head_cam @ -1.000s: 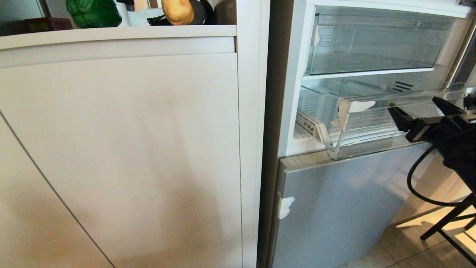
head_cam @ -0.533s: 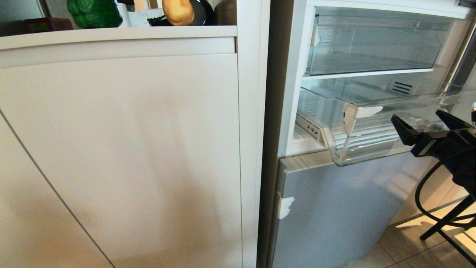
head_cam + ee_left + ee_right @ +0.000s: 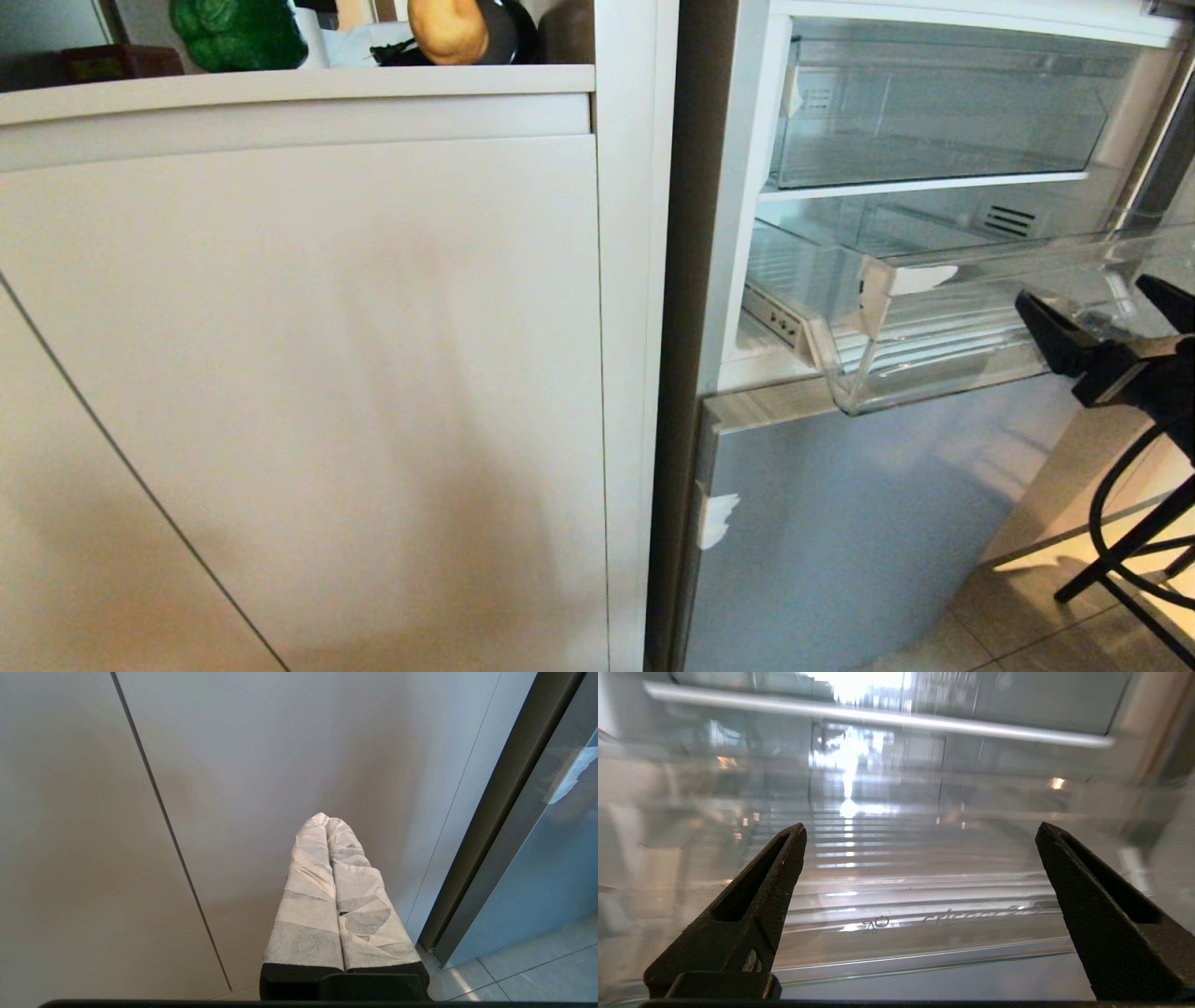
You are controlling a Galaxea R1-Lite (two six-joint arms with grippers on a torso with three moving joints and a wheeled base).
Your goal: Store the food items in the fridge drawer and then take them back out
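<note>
- The fridge drawer [image 3: 934,308], clear plastic with a ribbed floor, is pulled out from the open silver-blue fridge [image 3: 840,523]; nothing lies in the part of it that shows. In the right wrist view the same drawer [image 3: 896,891] fills the picture, its bottom bare.
- A white slide rail [image 3: 775,322] shows at the drawer's inner side, next to the fridge wall.
- Above it sits a second clear bin [image 3: 934,112] on a white shelf; nothing is seen inside it.
- The food items are not in the drawer. The dark green bell pepper [image 3: 233,33] and the tan-yellow potato [image 3: 446,28] stand on the surface [image 3: 299,84] above the beige cabinet doors [image 3: 299,392], well apart from the fridge, at the top edge of the head view.
- The pepper is further from the fridge; the potato is nearer to it, just in front of a dark round object [image 3: 509,33].
- The right hand [image 3: 1102,317] is at the drawer's front edge, its two black fingers [image 3: 752,905] spread wide and holding nothing; whether they touch the drawer cannot be told.
- The left hand [image 3: 327,821] hangs low before the cabinet doors, its tape-wrapped fingers [image 3: 308,896] pressed together with nothing between them.
</note>
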